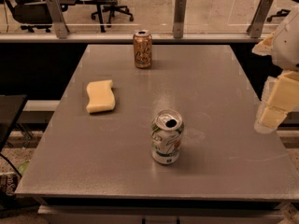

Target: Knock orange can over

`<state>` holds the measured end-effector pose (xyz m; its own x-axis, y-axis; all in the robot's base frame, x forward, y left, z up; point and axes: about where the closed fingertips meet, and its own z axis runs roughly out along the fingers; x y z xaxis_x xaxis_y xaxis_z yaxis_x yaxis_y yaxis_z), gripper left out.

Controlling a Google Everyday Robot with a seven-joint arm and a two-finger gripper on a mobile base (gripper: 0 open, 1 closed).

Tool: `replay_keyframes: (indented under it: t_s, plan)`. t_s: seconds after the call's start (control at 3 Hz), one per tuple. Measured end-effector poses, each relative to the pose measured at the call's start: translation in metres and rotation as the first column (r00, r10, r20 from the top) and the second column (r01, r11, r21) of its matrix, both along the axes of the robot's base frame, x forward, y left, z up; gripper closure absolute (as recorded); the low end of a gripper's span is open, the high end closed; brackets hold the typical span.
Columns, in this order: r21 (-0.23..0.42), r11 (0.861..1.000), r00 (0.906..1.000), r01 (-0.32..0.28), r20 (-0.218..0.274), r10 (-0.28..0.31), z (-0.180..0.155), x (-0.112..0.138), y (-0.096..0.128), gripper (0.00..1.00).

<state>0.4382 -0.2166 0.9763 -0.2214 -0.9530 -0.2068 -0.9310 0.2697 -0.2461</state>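
The orange can (142, 49) stands upright near the far edge of the grey table (210, 101), a little left of centre, with pale lettering on its side and a silver top. My gripper (273, 113) hangs at the right edge of the view, over the table's right side, far to the right of the orange can and nearer to me. It touches nothing.
A white-and-green can (167, 136) stands upright in the middle front of the table. A yellow sponge (100, 96) lies at the left. A glass railing with metal posts (178, 17) runs behind the table. A dark surface (9, 113) sits at the left.
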Motion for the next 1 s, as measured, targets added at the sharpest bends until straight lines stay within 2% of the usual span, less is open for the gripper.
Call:
replay_keyframes:
  t_s: [0.33, 0.67, 1.0]
  plan:
    - [0.003, 1.000, 1.0000, -0.002, 0.003, 0.002, 0.000, 0.002, 0.001, 0.00]
    - [0.032, 0.999, 0.9999, -0.016, -0.003, 0.016, -0.007, 0.018, 0.014, 0.00]
    - [0.078, 0.996, 0.9988, -0.047, -0.005, 0.048, -0.022, 0.049, 0.035, 0.00]
